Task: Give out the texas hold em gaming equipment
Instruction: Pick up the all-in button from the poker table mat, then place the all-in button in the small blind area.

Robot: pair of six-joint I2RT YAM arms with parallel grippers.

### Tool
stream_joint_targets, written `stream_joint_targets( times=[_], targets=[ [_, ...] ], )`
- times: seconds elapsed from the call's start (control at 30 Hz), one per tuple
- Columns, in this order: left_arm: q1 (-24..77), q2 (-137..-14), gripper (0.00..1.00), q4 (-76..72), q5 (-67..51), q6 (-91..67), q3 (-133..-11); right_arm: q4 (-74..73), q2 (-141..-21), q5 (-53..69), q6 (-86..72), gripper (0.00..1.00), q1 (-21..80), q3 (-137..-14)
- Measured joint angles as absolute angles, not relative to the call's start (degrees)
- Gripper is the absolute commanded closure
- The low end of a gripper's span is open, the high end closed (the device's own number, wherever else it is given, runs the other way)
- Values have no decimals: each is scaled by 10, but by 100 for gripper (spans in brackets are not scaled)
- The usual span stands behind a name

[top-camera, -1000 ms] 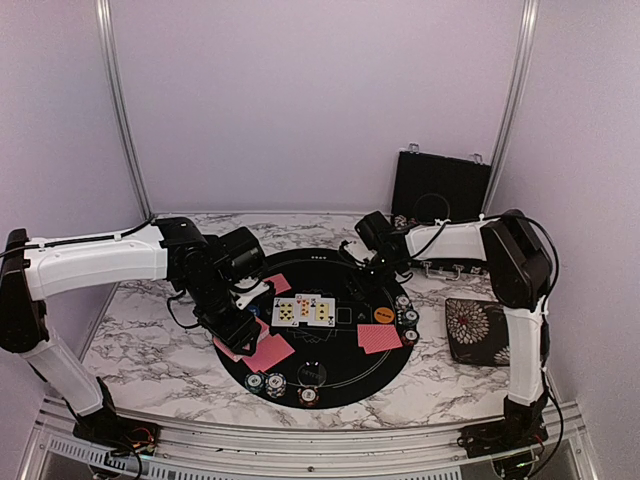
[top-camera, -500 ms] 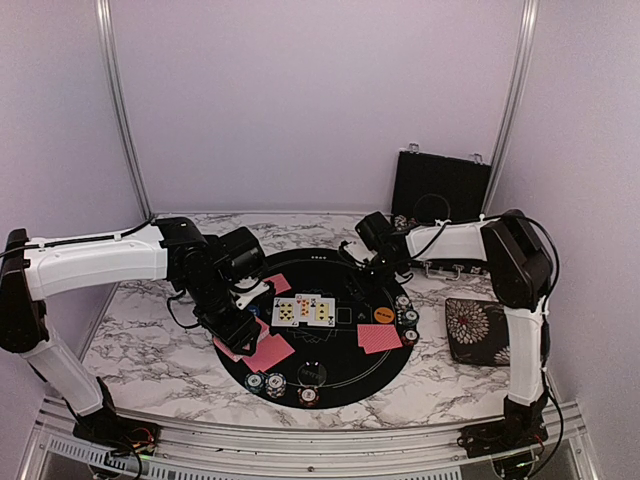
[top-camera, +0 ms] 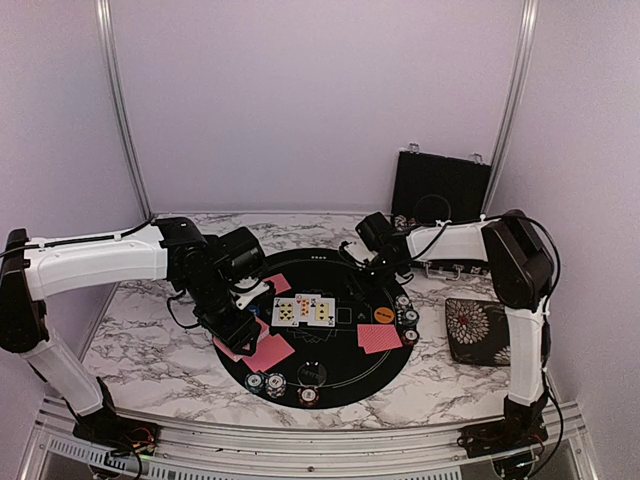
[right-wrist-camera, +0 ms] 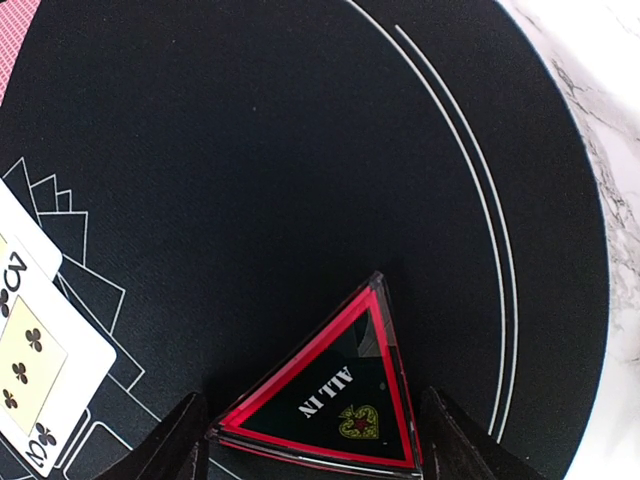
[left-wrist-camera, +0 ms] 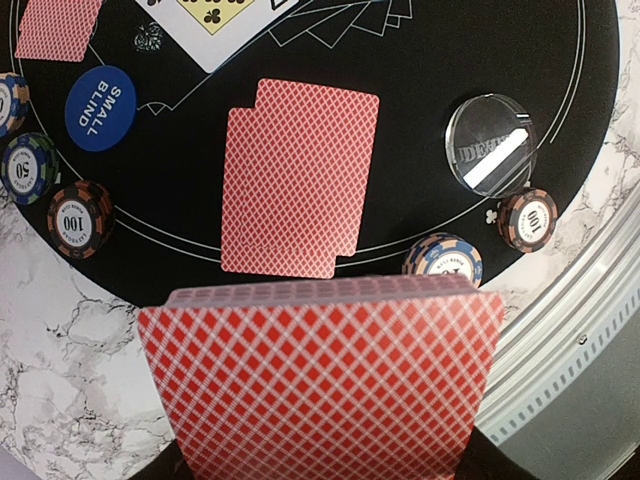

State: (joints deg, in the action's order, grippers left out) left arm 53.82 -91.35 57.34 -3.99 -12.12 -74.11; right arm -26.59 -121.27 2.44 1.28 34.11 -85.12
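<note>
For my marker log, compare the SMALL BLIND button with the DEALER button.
The SMALL BLIND button is solid blue with bold white lettering; the DEALER button is clear with faint lettering. In the left wrist view the SMALL BLIND button lies left of the face-down card pair, the DEALER button right of it. Both are round and flat on the black mat.

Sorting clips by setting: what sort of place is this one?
Likely a robot test cell dressed as a poker table: plain lilac walls on aluminium posts, a white marble-patterned tabletop, and a round black mat carrying red-backed playing cards and striped poker chips.
</note>
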Motion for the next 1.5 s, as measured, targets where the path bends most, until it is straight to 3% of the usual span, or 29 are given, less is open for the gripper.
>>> stream_joint_targets(
  times=[0.43,1.13,1.5],
  targets=[
    [538,-914,49,573,-40,-122,-741,-262,-1213,22,-5,57,344,-852],
    [496,-854,49,570,-40,-148,-686,-311,-1213,-16,-63,59,408,-900],
    [486,-838,49,570,-40,-152,-670,-332,-1253,-21,-75,58,471,-1042]
  ],
)
